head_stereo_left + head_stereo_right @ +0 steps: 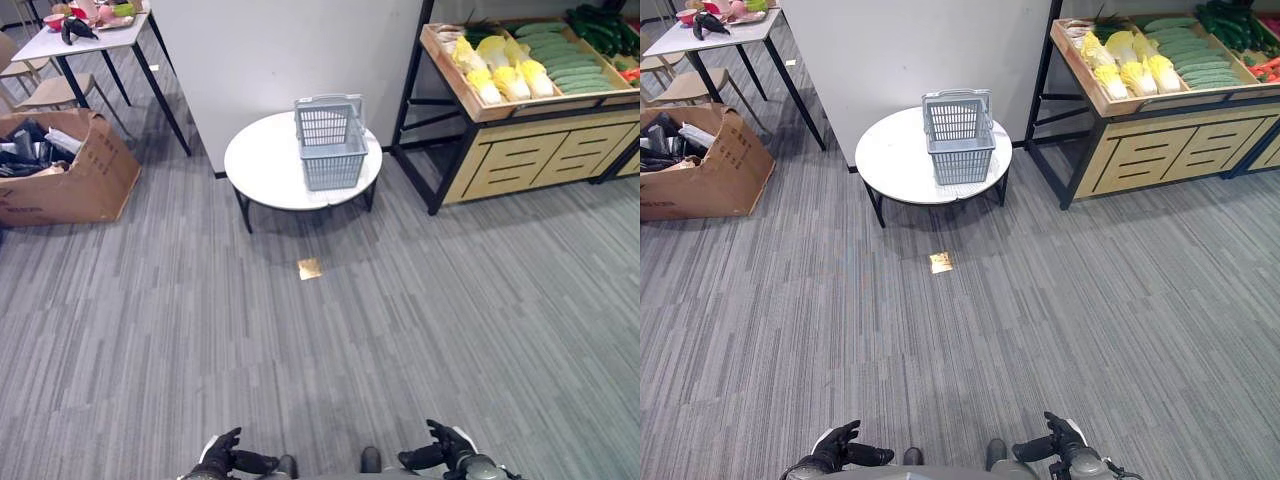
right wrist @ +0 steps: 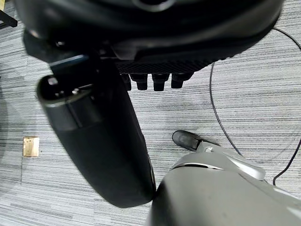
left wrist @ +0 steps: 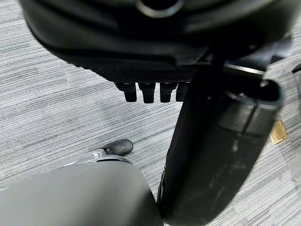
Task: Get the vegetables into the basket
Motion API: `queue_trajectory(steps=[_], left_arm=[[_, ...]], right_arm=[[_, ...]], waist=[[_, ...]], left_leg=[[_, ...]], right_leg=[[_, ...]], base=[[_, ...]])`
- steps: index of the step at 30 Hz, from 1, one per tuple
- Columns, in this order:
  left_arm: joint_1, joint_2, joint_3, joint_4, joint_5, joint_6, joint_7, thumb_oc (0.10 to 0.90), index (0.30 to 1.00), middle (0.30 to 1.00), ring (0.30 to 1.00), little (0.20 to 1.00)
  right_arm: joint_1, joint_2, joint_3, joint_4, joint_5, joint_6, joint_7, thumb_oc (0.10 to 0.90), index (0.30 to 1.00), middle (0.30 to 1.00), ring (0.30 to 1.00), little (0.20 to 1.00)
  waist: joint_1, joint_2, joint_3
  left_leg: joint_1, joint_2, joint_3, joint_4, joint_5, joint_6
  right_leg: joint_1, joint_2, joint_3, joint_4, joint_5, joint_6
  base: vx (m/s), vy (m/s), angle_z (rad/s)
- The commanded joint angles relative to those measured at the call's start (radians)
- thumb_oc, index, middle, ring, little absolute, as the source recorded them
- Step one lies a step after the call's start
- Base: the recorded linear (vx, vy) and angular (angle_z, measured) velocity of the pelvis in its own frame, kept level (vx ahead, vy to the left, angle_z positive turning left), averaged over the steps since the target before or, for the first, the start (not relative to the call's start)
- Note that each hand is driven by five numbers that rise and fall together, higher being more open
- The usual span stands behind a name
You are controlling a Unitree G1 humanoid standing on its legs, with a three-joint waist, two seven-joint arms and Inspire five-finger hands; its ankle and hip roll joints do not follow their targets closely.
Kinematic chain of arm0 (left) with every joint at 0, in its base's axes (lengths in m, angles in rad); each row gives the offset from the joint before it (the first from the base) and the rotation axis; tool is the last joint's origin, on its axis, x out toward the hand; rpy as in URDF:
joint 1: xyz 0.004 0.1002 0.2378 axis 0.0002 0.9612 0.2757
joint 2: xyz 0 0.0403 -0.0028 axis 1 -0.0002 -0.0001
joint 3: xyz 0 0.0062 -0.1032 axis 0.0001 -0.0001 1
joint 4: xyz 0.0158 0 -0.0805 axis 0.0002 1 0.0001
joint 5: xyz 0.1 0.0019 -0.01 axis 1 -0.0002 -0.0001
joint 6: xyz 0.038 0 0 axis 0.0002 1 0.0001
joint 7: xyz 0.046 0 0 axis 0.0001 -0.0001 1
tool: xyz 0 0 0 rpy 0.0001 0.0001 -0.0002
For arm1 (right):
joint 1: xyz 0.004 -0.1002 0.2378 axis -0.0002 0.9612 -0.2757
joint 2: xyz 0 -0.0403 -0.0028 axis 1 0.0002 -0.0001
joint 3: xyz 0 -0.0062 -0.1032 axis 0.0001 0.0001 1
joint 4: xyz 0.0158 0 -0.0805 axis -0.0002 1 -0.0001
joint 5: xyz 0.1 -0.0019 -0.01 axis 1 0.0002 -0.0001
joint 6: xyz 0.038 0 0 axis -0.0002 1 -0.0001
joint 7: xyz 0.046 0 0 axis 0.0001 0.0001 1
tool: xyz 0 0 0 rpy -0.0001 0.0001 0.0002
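A grey plastic basket (image 1: 331, 142) stands upright on a low round white table (image 1: 262, 165), straight ahead and far from me. To its right, a wooden stand (image 1: 520, 150) holds yellow-white cabbages (image 1: 505, 68), pale green cucumbers (image 1: 565, 60) and darker green vegetables (image 1: 600, 28). My left hand (image 1: 222, 455) and right hand (image 1: 447, 447) hang low near my body, both open with relaxed fingers and holding nothing. The left wrist view shows the left hand's fingers (image 3: 150, 92) over bare carpet, and the right wrist view shows the right hand's fingers (image 2: 150, 82) likewise.
A cardboard box (image 1: 60, 165) of dark items sits on the floor at left. Behind it are a white table (image 1: 85, 35) with eggplants and a chair (image 1: 45, 90). A white wall panel (image 1: 280, 50) rises behind the round table. A brass floor plate (image 1: 310, 268) lies in the carpet.
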Motion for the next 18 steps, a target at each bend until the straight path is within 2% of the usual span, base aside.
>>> queue_trajectory(steps=[1, 18], left_arm=[[0.021, -0.007, -0.011, 0.063, 0.014, 0.017, 0.003, 0.9, 1.0, 1.0, 1.0, 1.0], [0.011, 0.003, -0.001, 0.077, 0.024, 0.023, 0.014, 0.9, 1.0, 1.0, 1.0, 1.0]], right_arm=[[0.002, -0.007, 0.046, 0.056, 0.003, 0.007, -0.004, 0.9, 1.0, 1.0, 1.0, 1.0], [-0.003, -0.005, 0.067, 0.058, -0.036, 0.014, -0.01, 0.9, 1.0, 1.0, 1.0, 1.0]], waist=[[0.004, -0.032, 0.004], [0.002, -0.037, -0.007]], left_leg=[[-0.012, 0.052, -0.047, -0.018, -0.007, -0.049], [0.003, 0.055, -0.025, -0.018, -0.016, -0.049]], right_leg=[[-0.026, -0.113, 0.0, -0.002, 0.037, 0.125], [-0.032, -0.105, 0.021, -0.002, 0.031, 0.122]], base=[[0.0, 0.0, 0.0], [0.02, -0.002, -0.03]])
